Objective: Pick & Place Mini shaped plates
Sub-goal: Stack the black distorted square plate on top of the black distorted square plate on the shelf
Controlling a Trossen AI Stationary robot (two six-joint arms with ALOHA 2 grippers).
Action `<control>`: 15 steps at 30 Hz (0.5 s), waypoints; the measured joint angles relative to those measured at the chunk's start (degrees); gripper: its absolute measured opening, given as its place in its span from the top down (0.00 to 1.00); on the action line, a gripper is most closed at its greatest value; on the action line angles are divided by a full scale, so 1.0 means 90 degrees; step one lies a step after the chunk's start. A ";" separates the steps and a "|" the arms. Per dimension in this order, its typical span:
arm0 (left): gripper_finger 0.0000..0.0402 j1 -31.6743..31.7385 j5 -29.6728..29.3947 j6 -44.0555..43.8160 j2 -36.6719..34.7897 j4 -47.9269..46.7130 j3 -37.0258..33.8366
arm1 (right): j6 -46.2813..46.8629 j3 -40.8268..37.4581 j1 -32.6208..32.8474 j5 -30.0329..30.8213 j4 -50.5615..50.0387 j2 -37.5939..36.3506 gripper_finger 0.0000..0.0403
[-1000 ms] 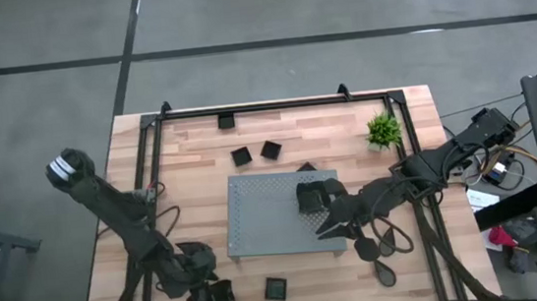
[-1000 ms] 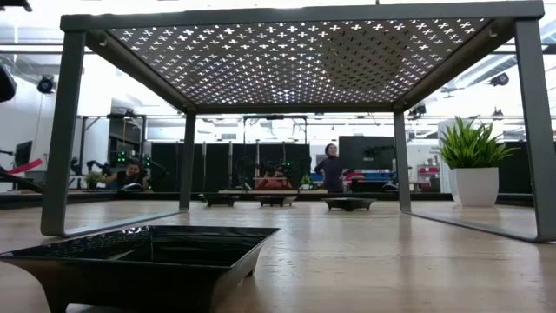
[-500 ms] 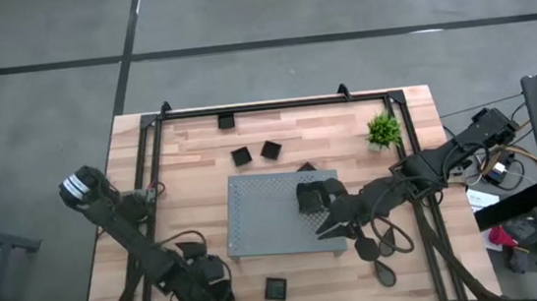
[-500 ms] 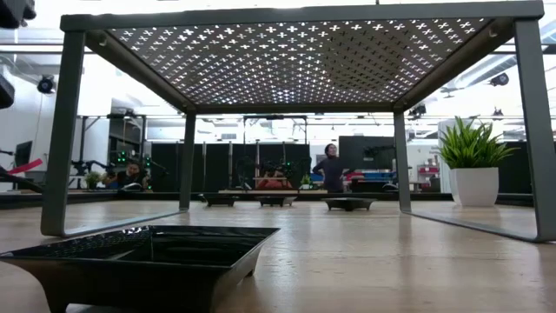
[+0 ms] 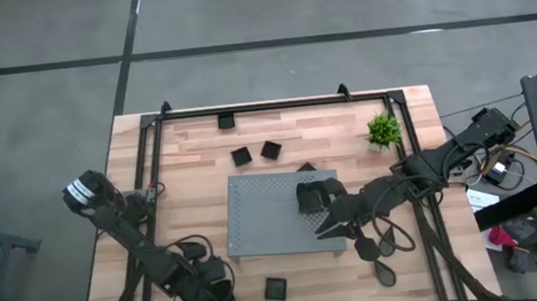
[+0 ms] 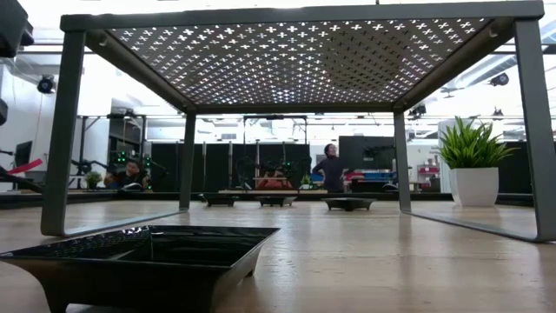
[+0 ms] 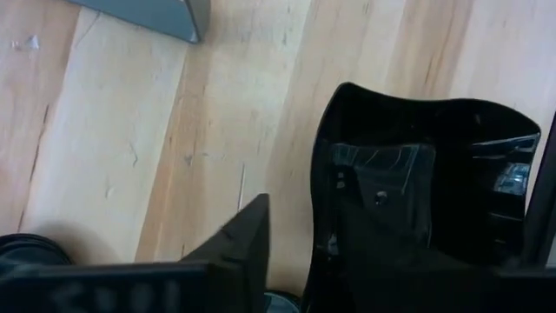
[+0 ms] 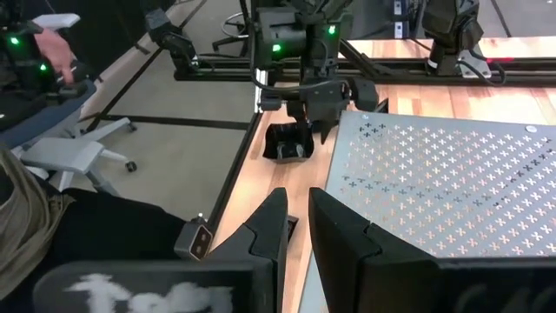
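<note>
Left gripper (image 5: 213,296): placed at the desk's (image 5: 192,178) near left corner – its fingers (image 7: 248,243) are closing on a plate's edge.
Left plate (image 7: 417,174): black and wavy-edged. From the right wrist it is seen resting on the desk under the left gripper (image 8: 304,126), beside the desk's edge and the board's near left corner.
Near plate (image 5: 276,288): a square black dish, set flat on the desk just right of the left gripper, in front of the board. It fills the low view's foreground (image 6: 139,256).
Board (image 5: 265,220): a grey perforated sheet, raised on four legs at mid-desk. Its underside is seen in the low view (image 6: 295,61).
Right gripper (image 5: 325,228): held over the board's near right part. Its fingers (image 8: 280,226) are parted by a narrow gap, with nothing between them.
Board plate (image 5: 309,198): a black dish resting on top of the board, just beyond the right gripper.
Edge plate (image 5: 306,168): only partly seen, at the board's far edge.
Far pair (image 5: 240,156): two black dishes lying side by side on the desk behind the board; the second (image 5: 270,149) is just to the right.
Rear plate (image 5: 227,121): set alone by the desk's far rail.
Plant (image 5: 382,130): green, in a white pot – upright at the far right of the desk.
People (image 6: 330,167): seen in the room beyond the desk.
</note>
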 joint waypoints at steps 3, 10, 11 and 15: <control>0.84 0.0002 0.0000 0.0003 -0.0023 0.0000 0.0000 | -0.0002 0.0000 0.0000 0.0000 0.0000 0.0000 0.88; 0.99 0.0002 -0.0004 0.0021 -0.0093 0.0015 0.0017 | -0.0007 0.0000 0.0000 -0.0002 0.0002 0.0000 0.88; 0.99 0.0002 0.0008 0.0021 -0.0101 0.0009 0.0027 | -0.0014 0.0000 0.0000 -0.0002 0.0005 0.0000 0.88; 1.00 -0.0015 0.0001 0.0044 -0.0202 0.0000 0.0141 | -0.0021 0.0000 -0.0002 -0.0012 0.0002 0.0000 0.88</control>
